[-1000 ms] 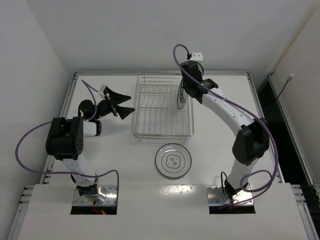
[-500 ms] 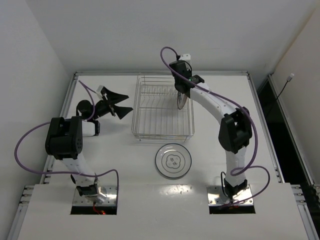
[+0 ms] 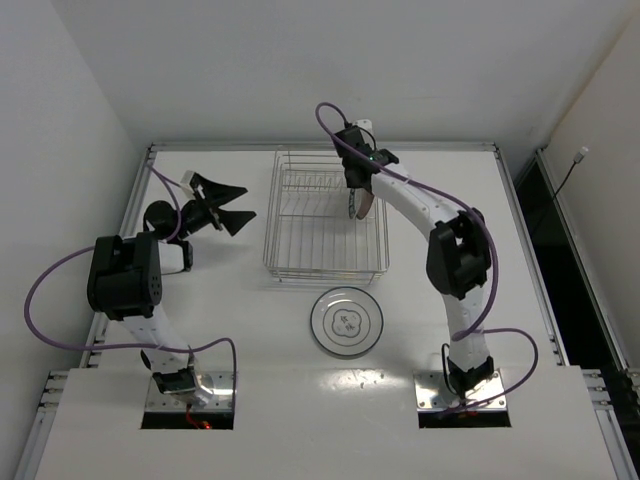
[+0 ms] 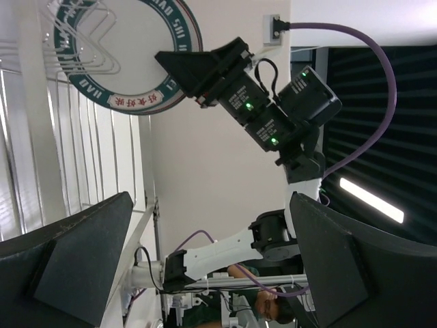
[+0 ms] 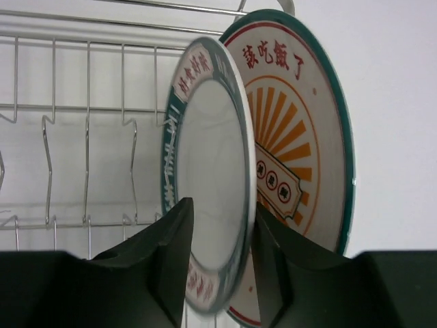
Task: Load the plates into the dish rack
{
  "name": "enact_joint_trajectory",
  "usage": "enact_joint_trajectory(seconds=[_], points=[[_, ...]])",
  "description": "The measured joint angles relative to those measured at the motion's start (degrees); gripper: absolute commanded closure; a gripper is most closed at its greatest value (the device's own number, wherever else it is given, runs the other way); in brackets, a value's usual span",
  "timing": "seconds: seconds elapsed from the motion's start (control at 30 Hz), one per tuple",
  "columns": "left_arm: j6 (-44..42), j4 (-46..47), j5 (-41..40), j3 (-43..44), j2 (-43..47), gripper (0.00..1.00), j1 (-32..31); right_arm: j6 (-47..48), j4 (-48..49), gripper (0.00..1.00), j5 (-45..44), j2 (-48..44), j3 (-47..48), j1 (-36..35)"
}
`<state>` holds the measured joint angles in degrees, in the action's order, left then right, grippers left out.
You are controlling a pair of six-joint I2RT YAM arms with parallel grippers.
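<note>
left gripper (image 4: 212, 205) jaws spread wide, lower corners | green-rimmed plate (image 4: 140, 65) upper left, behind dish rack (image 4: 76, 42) wires | right gripper (image 4: 186, 67) at plate's rim, upper centre | purple cable (image 4: 372, 89) upper right

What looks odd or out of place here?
Nothing broken or spilled. The sunburst plate and the dark-rimmed plate, just let go by the right gripper, are upright in the dish rack. Only the grey-ringed plate lies flat on the table.

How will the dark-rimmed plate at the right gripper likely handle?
The dark-rimmed plate looks rigid and glazed, so it may slip if the right gripper pinches its rim again. Standing on edge in the dish rack, it could roll or tip against the sunburst plate now that it is released.
</note>
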<state>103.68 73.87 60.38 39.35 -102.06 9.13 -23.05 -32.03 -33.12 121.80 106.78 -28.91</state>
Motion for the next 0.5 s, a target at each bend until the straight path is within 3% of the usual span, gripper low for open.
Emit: enact_joint_trajectory(seconds=[0.1,0.27,0.33,0.5], points=[[-0.15,-0.02,-0.04,0.0,-0.37,0.0,0.59,-0.57,-4.04,0.48,1.11,-0.28,2.45,-0.11],[-0.15,0.0,0.0,0.0,-0.85,0.0,0.83,-0.57,-10.56,0.4,0.79,-8.79,2.25,-1.57],[-0.13,-0.04,0.04,0.0,-1.09,0.0,0.83,-0.5,-11.82,0.36,1.16,-17.31,-0.87,-2.45],[-0.13,-0.02,0.26,0.0,-1.14,0.0,0.83,-2.27,-11.89,0.32,10.23,-52.33,-21.27,-1.05]])
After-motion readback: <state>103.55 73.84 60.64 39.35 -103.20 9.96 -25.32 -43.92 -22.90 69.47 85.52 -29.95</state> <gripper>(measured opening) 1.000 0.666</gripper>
